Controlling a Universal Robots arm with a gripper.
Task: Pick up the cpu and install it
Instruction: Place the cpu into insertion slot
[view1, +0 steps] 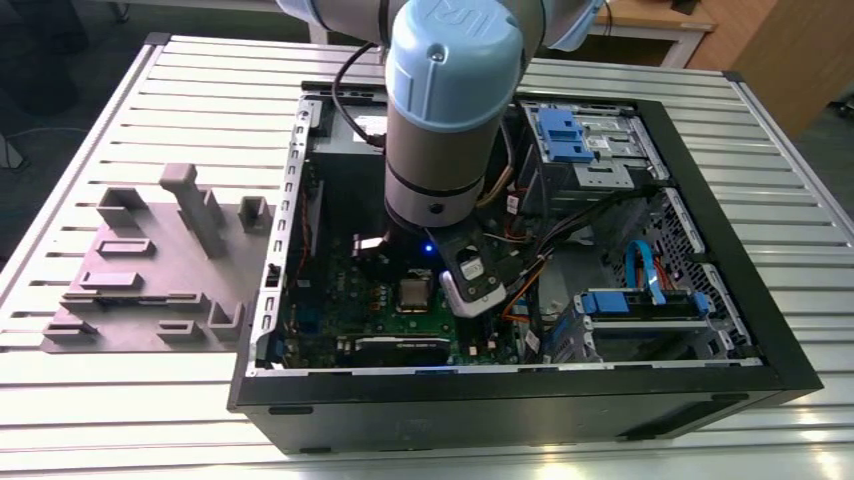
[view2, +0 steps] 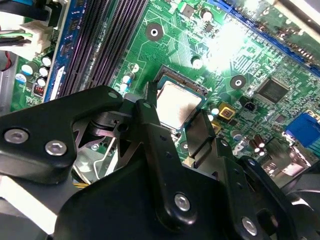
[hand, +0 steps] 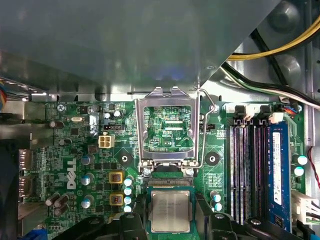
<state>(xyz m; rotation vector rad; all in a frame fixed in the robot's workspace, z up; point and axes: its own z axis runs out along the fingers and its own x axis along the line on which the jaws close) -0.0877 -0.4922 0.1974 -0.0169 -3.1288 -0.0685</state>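
The cpu (hand: 170, 211), a small square chip with a silvery top, is held just over the socket on the green motherboard (hand: 85, 150). It also shows in the second wrist view (view2: 178, 103) and the exterior view (view1: 414, 294). My gripper (hand: 170, 220) is closed on it. One black finger (hand: 141, 212) stands on each side of the chip, touching its edge. The second wrist view shows the gripper (view2: 175, 122) straddling the chip the same way. The socket's metal frame (hand: 167, 125) is swung up open beyond the chip, its lever (hand: 206, 125) raised.
The arm reaches down into an open PC case (view1: 534, 400) on a slatted table. Long black memory slots (hand: 247, 170) run beside the socket. A grey power-supply box (hand: 125, 40) and loose cables (hand: 280, 47) sit close by. A grey fixture plate (view1: 147, 260) lies at the exterior view's left.
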